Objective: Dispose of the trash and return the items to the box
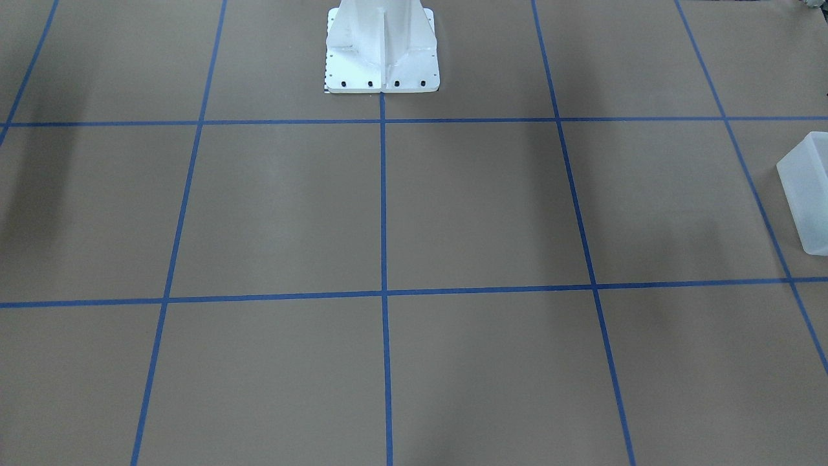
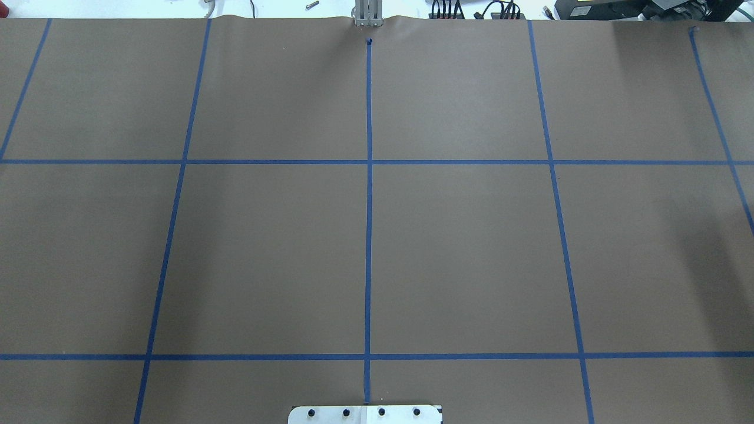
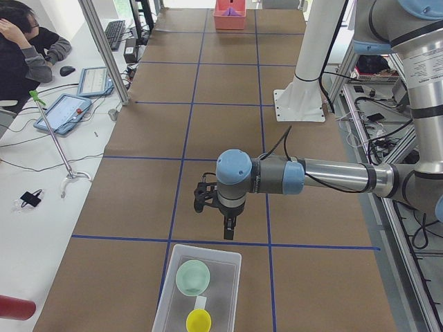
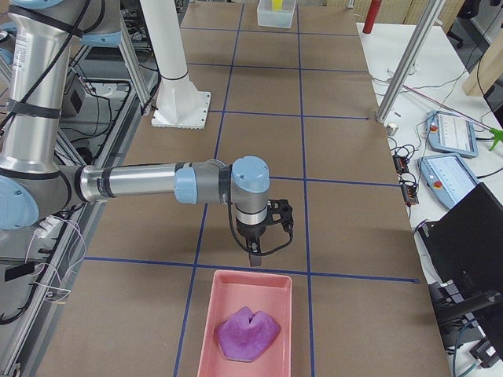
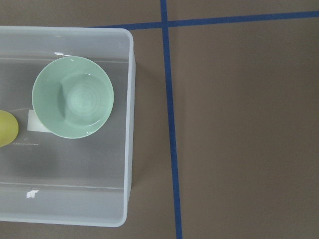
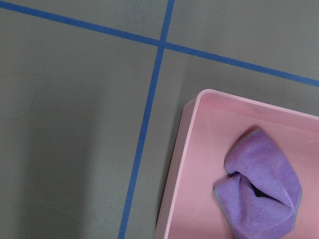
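Note:
A clear plastic box [image 3: 166, 289] at the table's left end holds a mint green bowl [image 3: 192, 277] and a yellow cup [image 3: 199, 321]. The left wrist view looks down on the box [image 5: 128, 124], the bowl [image 5: 73, 97] and the cup's edge [image 5: 6, 128]. My left gripper [image 3: 228, 232] hangs just short of the box; I cannot tell if it is open or shut. A pink tray [image 4: 236, 284] at the right end holds a crumpled purple cloth [image 4: 247, 331], also in the right wrist view [image 6: 261, 186]. My right gripper [image 4: 253, 255] hangs near the tray's rim; its state is unclear.
The white robot pedestal [image 1: 381, 45] stands at the table's middle rear. The box's corner shows at the front view's right edge [image 1: 805, 191]. An operator [image 3: 28, 48] sits at a side desk with tablets. A red cylinder [image 3: 14, 306] lies off the table.

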Available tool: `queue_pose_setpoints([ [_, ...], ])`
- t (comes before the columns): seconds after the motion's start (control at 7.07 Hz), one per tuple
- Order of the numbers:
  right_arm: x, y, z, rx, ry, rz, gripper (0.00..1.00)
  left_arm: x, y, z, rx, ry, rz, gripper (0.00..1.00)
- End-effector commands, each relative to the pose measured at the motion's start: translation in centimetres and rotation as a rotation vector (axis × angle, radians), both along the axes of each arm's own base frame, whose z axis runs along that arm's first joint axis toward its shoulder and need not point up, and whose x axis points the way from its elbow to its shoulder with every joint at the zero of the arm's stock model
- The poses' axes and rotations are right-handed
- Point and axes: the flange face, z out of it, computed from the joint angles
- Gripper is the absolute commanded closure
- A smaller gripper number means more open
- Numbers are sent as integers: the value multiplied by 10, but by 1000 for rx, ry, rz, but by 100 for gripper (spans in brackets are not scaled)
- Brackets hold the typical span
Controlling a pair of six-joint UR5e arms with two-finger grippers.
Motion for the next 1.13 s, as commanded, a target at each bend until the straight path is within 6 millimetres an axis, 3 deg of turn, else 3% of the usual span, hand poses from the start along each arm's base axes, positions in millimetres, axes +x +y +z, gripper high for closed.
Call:
queue_pose_setpoints([
  [0.0,0,0,-1,3,0,0,0,0,1,2,-7,-2,0,2],
  [0.99,0,0,-9,15,-2,-1,0,0,4,4,-15,0,0,2],
])
